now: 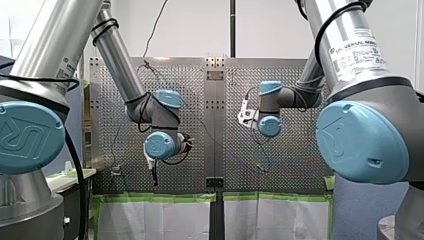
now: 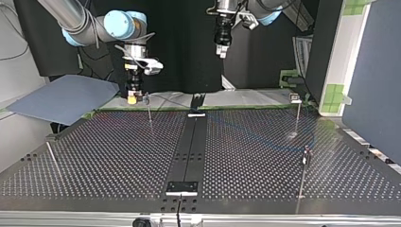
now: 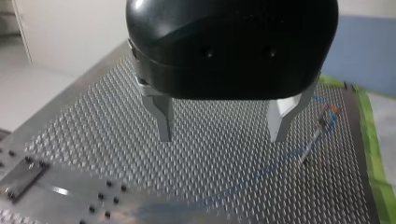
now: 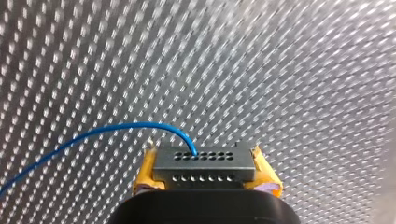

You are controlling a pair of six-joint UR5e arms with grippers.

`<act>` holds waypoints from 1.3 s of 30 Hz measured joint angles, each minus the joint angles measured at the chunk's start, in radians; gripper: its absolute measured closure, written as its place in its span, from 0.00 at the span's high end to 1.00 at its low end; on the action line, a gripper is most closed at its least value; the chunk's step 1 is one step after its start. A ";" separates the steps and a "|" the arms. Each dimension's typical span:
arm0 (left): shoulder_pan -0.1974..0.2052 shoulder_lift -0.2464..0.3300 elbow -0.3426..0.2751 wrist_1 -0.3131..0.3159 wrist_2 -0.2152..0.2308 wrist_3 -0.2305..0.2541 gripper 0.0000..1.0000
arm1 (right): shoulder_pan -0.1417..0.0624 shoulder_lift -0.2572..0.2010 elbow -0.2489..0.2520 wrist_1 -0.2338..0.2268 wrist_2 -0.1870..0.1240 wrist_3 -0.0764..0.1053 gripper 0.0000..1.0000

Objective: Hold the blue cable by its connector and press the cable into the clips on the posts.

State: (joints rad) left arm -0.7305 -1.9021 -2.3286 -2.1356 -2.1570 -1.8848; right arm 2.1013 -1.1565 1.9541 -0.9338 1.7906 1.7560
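My right gripper [image 4: 205, 170] clamps its yellow pads on the grey connector [image 4: 204, 158], the blue cable [image 4: 116, 128] arcing off over the perforated table [image 4: 280, 70] — shown by the right wrist view. The top view sets it at the table's far left edge, beside a post [image 2: 149, 111]; my left gripper [image 3: 219, 123], fingers spread and empty, hangs high over open table.

We're in a robotics lab here, no doubt: a pair of Universal Robots arms [image 1: 350, 55] with blue joint caps hangs over a perforated metal surface [image 2: 118, 156], green tape [image 1: 155, 198] lines its edge, and a black backdrop [image 2: 184, 52] plus partition panels [image 2: 373, 85] box the rig in.
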 joint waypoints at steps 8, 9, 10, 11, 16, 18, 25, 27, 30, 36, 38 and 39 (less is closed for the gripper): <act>0.025 0.000 -0.075 0.042 0.006 0.012 1.00 | 0.084 -0.084 0.084 -0.076 0.024 -0.024 0.00; 0.028 0.000 -0.086 0.043 0.012 0.016 1.00 | 0.098 -0.097 0.098 -0.085 0.027 -0.026 0.00; 0.030 0.000 -0.095 0.043 0.016 0.020 1.00 | 0.109 -0.103 0.109 -0.090 0.029 -0.027 0.00; 0.033 0.001 -0.104 0.042 0.018 0.023 1.00 | 0.119 -0.106 0.119 -0.095 0.030 -0.027 0.00; 0.050 0.003 -0.130 0.033 0.023 0.038 1.00 | 0.167 -0.084 0.167 -0.110 0.036 -0.027 0.00; 0.056 0.004 -0.127 0.030 0.024 0.041 1.00 | 0.183 -0.066 0.187 -0.119 0.048 -0.027 0.00; 0.074 0.017 -0.116 0.013 0.035 0.053 1.00 | 0.200 -0.004 0.250 -0.174 0.104 -0.015 0.00; 0.087 0.030 -0.113 0.002 0.047 0.065 1.00 | 0.200 0.014 0.267 -0.192 0.122 -0.010 0.00; 0.112 0.055 -0.112 -0.004 0.072 0.090 1.00 | 0.195 0.042 0.281 -0.220 0.147 -0.007 0.00; 0.166 0.079 -0.112 -0.008 0.125 0.136 1.00 | 0.190 0.099 0.285 -0.263 0.161 -0.010 0.00; 0.180 0.080 -0.112 -0.010 0.137 0.140 1.00 | 0.189 0.116 0.285 -0.266 0.162 -0.011 0.00; 0.190 0.080 -0.112 -0.011 0.144 0.142 1.00 | 0.188 0.125 0.285 -0.267 0.162 -0.011 0.00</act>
State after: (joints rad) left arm -0.5406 -1.8218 -2.4402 -2.1470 -2.0134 -1.7430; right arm 2.2892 -1.0314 2.2388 -1.2006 1.9526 1.7449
